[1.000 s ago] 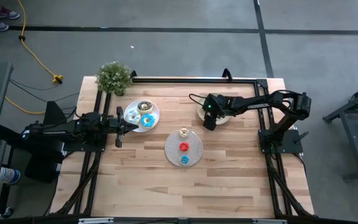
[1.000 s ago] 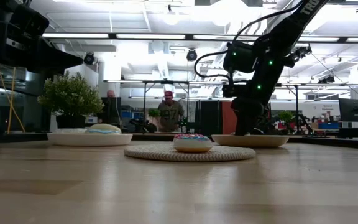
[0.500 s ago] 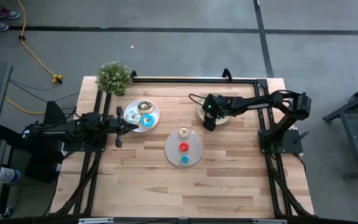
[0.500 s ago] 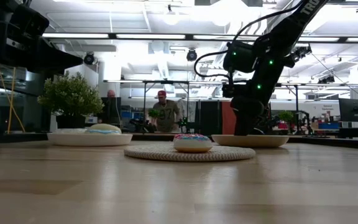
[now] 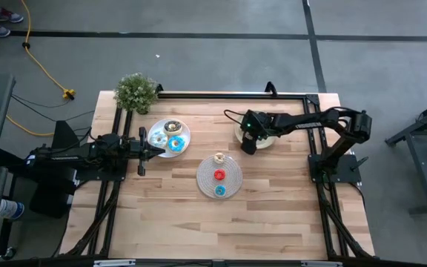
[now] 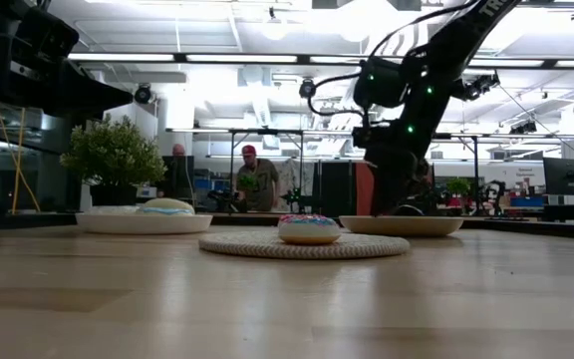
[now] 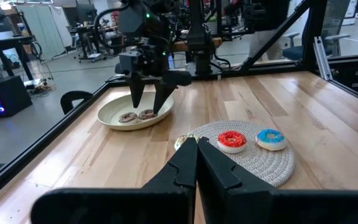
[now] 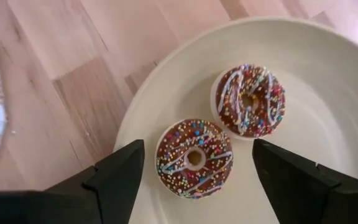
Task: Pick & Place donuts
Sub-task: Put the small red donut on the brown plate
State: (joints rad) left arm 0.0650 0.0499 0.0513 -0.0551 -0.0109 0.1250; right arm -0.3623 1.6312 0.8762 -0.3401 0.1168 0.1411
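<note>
Two brown donuts on a pale plate

Right gripper (image 8: 194,171) fingers spread wide either side of the nearer sprinkled donut (image 8: 194,158); second donut (image 8: 248,101) touches it, both on the plate (image 8: 328,81) over wooden table (image 8: 73,68)

bare wood lies open between the mat (image 5: 219,178) and both plates (image 5: 170,138), the right claw (image 5: 249,144) hanging over one.

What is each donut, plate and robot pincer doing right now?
Right pincer: open, over the cream plate, holding nothing.
Two brown donuts: lying flat, side by side on the cream plate.
Left pincer: shut, empty, waiting beside the white plate.
Red donut: flat on the round mat.
Blue donut: flat on the mat, beside the red one.
</note>
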